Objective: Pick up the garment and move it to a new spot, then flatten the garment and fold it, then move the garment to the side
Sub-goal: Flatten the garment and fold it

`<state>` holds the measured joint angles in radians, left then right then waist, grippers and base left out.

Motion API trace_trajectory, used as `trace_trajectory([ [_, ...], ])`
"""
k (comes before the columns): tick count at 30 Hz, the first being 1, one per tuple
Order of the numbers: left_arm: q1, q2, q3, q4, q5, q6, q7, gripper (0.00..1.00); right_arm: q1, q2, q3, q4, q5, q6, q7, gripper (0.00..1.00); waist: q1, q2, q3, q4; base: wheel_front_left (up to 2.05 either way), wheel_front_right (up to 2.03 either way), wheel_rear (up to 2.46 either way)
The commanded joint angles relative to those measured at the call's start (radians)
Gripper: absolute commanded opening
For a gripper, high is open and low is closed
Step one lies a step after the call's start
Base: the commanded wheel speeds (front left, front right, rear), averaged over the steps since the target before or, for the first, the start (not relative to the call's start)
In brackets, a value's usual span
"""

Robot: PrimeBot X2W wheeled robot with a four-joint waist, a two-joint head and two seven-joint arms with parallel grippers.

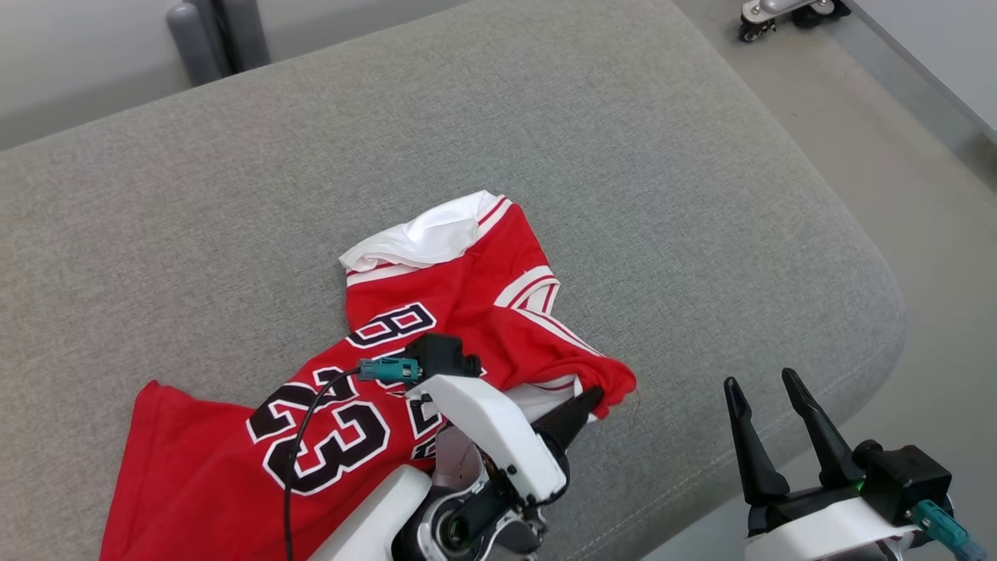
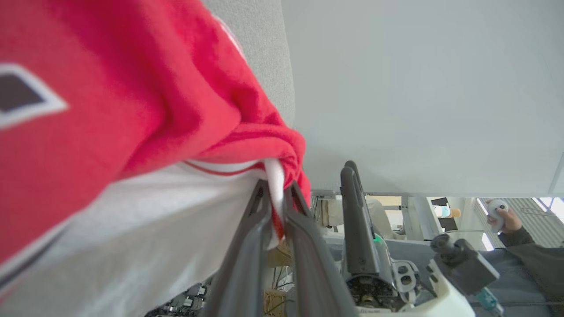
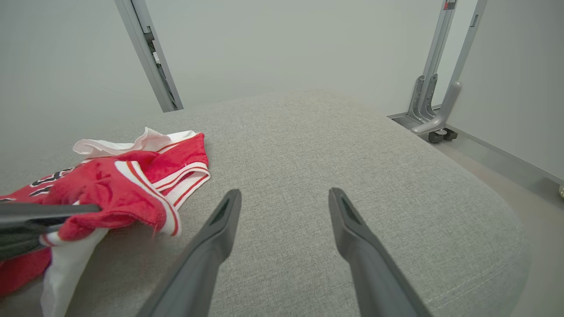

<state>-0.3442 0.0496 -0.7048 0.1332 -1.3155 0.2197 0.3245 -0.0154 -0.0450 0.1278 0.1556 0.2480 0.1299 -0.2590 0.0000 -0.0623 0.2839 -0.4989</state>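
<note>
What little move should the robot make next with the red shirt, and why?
Probably open the left tool a little. It is shut on the trimmed edge of the red shirt, which lies crumpled on the grey cushion, so opening it should let that edge go. The right tool is open and apart from the shirt.

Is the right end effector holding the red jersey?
No, the right end effector stands open over the gray cushion, apart from the red jersey.

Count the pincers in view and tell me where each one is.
2. The left pincer is clamped on a corner of the jersey; the right pincer stands open over the bare cushion beside it.
</note>
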Motion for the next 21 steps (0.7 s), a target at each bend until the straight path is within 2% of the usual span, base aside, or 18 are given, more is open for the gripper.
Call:
trace_trajectory([
  [1,-0.033,0.002,-0.015,0.010,-0.060,0.031,-0.043,0.00,-0.006,-0.006,-0.006,0.001,0.007,0.002,-0.006,1.00,0.0000,0.0000,0.007,-0.007,0.00,0.00,0.00],
  [4,-0.076,0.004,-0.020,0.056,-0.176,0.087,-0.188,0.00,-0.010,-0.006,-0.005,0.000,0.007,0.002,-0.006,1.00,0.0000,0.0000,0.014,-0.012,0.00,0.00,0.00],
  [5,-0.099,0.003,-0.032,0.077,-0.186,0.097,-0.242,0.00,-0.012,-0.006,-0.004,0.001,0.008,0.002,-0.006,1.00,0.0000,0.0000,0.017,-0.014,0.00,0.00,0.00],
  [6,-0.127,0.000,-0.045,0.090,-0.198,0.089,-0.301,0.24,-0.013,-0.006,-0.002,0.001,0.009,0.002,-0.006,1.00,0.0000,0.0000,0.019,-0.015,0.00,0.00,0.00],
  [7,-0.141,0.000,-0.064,0.107,-0.228,0.089,-0.340,0.57,-0.014,-0.006,-0.001,0.001,0.010,0.002,-0.006,1.00,0.0000,0.0000,0.021,-0.017,0.00,0.00,0.00],
  [8,-0.153,0.000,-0.104,0.121,-0.232,0.086,-0.354,1.00,-0.014,-0.006,0.000,0.001,0.011,0.002,-0.006,1.00,0.0000,0.0000,0.022,-0.017,0.00,0.00,0.00],
  [11,-0.216,0.004,-0.219,0.131,-0.207,0.047,-0.354,1.00,-0.007,-0.006,-0.013,-0.003,0.010,0.002,-0.006,1.00,0.0000,0.0000,0.021,0.000,0.00,0.00,0.00],
  [15,-0.232,0.011,-0.319,0.099,-0.159,-0.022,-0.323,1.00,0.004,-0.006,-0.034,-0.002,-0.009,0.002,-0.006,1.00,0.0000,0.0000,0.004,0.036,0.00,0.00,0.00],
  [19,-0.202,0.101,-0.364,-0.045,-0.132,-0.070,-0.284,1.00,0.008,-0.006,-0.058,-0.006,-0.038,0.001,-0.006,1.00,0.0000,0.0000,-0.022,0.083,0.00,0.00,0.00],
  [21,-0.195,0.163,-0.363,-0.144,-0.107,-0.066,-0.292,1.00,0.011,-0.007,-0.071,-0.007,-0.052,0.001,-0.006,1.00,0.0000,0.0000,-0.034,0.112,0.00,0.00,0.00],
])
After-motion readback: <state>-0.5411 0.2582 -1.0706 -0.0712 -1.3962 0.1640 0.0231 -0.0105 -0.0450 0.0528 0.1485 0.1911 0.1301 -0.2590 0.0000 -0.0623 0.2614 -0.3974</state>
